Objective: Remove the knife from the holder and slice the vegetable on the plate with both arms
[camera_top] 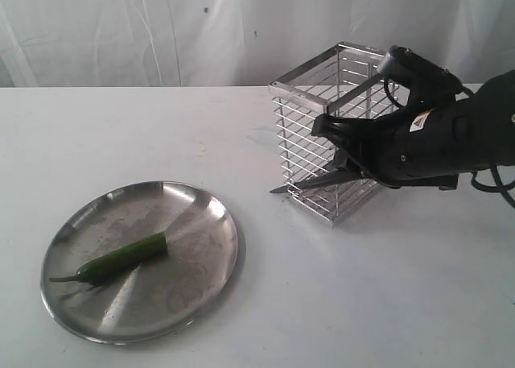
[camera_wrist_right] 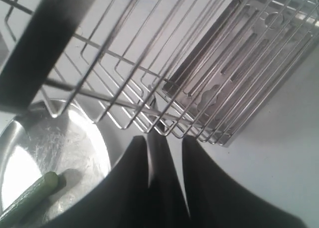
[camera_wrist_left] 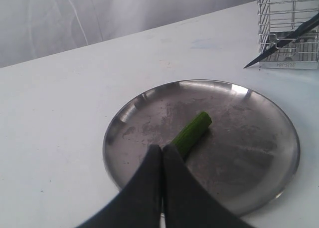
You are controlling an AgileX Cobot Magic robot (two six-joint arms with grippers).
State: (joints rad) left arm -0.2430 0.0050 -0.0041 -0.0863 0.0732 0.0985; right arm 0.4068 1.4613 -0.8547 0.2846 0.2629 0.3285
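Observation:
The green chili pepper (camera_top: 125,258) lies on the round steel plate (camera_top: 201,215) at the front left, its cut end towards the wire holder (camera_top: 310,134). My right gripper (camera_top: 342,155) is shut on the knife (camera_top: 310,180), which it holds low and nearly level inside the holder, tip towards the plate. In the right wrist view the dark knife (camera_wrist_right: 160,155) sits between the right gripper's (camera_wrist_right: 165,140) fingers. My left gripper (camera_wrist_left: 162,149) is shut and empty, hovering beside the plate (camera_wrist_left: 259,118), beyond the chili's (camera_wrist_left: 193,132) stem end. The exterior view does not show it.
A white table (camera_top: 386,303) carries everything, and a white curtain hangs behind it. The holder (camera_wrist_left: 289,18) stands upright at the back right, with the knife tip (camera_wrist_left: 247,66) poking out before it. The right arm's black body and cables (camera_top: 475,142) fill the right edge.

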